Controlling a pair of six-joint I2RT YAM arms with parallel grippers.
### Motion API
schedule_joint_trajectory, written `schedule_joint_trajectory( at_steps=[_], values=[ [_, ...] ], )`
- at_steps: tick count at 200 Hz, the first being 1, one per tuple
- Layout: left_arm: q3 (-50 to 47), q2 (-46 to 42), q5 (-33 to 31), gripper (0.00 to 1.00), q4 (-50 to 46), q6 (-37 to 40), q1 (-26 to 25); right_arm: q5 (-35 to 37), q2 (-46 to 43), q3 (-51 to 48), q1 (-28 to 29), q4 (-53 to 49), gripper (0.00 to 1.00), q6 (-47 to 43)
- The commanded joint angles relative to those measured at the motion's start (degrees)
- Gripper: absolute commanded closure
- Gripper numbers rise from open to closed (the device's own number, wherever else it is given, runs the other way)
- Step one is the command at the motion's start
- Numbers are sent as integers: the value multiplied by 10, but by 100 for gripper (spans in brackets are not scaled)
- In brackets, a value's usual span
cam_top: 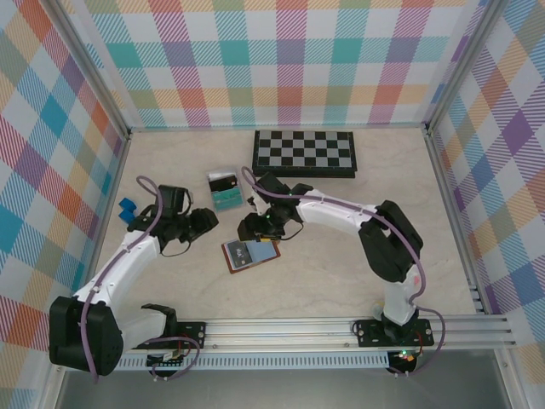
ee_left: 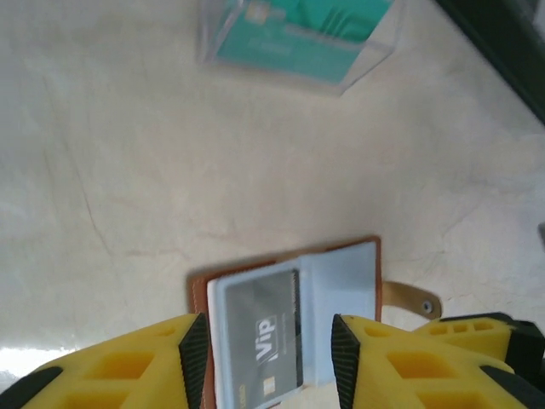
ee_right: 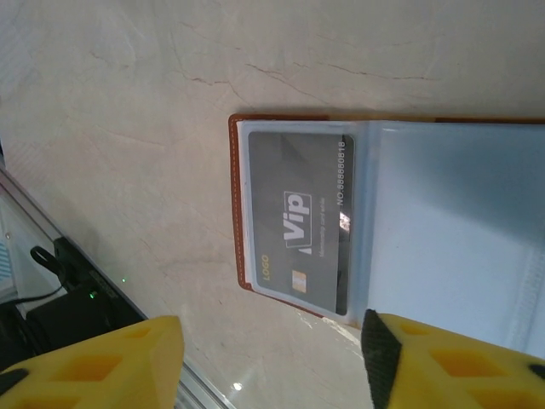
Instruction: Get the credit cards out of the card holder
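Card holder (cam_top: 251, 254) lies open on the table (cam_top: 324, 290). The grey VIP card (ee_right: 298, 226) sleeved inside looks thin, stiff and slick (light too), so pinch its edge. Left fingers (ee_left: 119, 366) and right fingers (ee_right: 94, 366) are spread, empty.

I find the open card holder (cam_top: 251, 254) lying flat on the surface (cam_top: 341, 281), with bare room to its right and toward the near rail. Two arms crowd its far side. My left pincer (cam_top: 209, 223) is off its far-left corner and my right pincer (cam_top: 249, 228) at its far edge, with a narrow gap between them. Just beyond stands the clear tray (cam_top: 226, 191), and further back the chessboard (cam_top: 305, 153). The blue block (cam_top: 128, 210) sits near the left wall, well apart.
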Motion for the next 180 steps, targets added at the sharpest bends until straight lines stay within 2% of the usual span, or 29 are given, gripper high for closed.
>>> schedule_joint_trajectory(
  at_steps=[1,39,78,106,138,160,180],
  values=[
    [-46,-13,52,57,44,-88,-5,-13,30,30,4,-12,49,16],
    [-98,2,65,67,93,-127,-28,-6,83,69,5,-49,62,34],
    [-106,36,65,78,114,-143,-56,5,109,90,6,-73,66,35],
    [-103,64,58,82,138,-149,-68,-2,119,93,5,-77,68,35],
    [-84,106,71,87,141,-111,-71,-10,124,94,5,-78,70,30],
    [-60,141,70,90,98,-75,-71,-13,127,95,5,-80,71,22],
    [-58,166,76,93,107,-74,-72,-16,132,102,5,-88,74,12]
  ],
)
